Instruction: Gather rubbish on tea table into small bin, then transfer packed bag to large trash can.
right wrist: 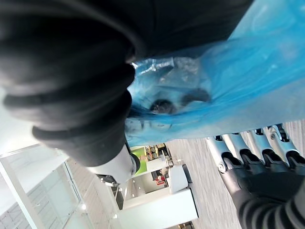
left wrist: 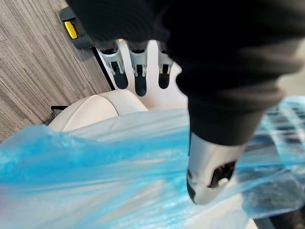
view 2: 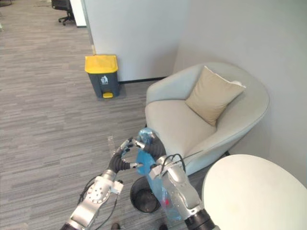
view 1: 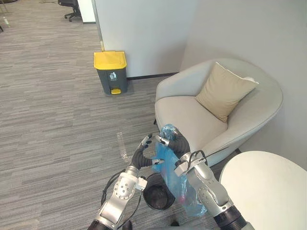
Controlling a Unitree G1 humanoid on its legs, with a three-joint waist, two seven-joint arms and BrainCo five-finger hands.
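Observation:
A blue plastic bag [view 1: 169, 163] hangs over the small black bin [view 1: 157, 194] on the carpet. My right hand [view 1: 176, 143] is shut on the bag's gathered top, with the bag's body drooping below it [right wrist: 228, 95]. My left hand [view 1: 140, 155] is right beside the bag on its left, open, its fingers [left wrist: 138, 71] straight and its thumb [left wrist: 209, 181] lying against the blue plastic [left wrist: 95, 171]. The large grey trash can with a yellow lid [view 1: 111, 72] stands by the wall, far ahead on the left.
A cream armchair [view 1: 192, 115] with a tan pillow [view 1: 225, 91] stands just right of the bag. A white round table [view 1: 268, 187] is at the lower right. A clear see-through item [view 1: 122, 146] lies on the carpet left of my hands.

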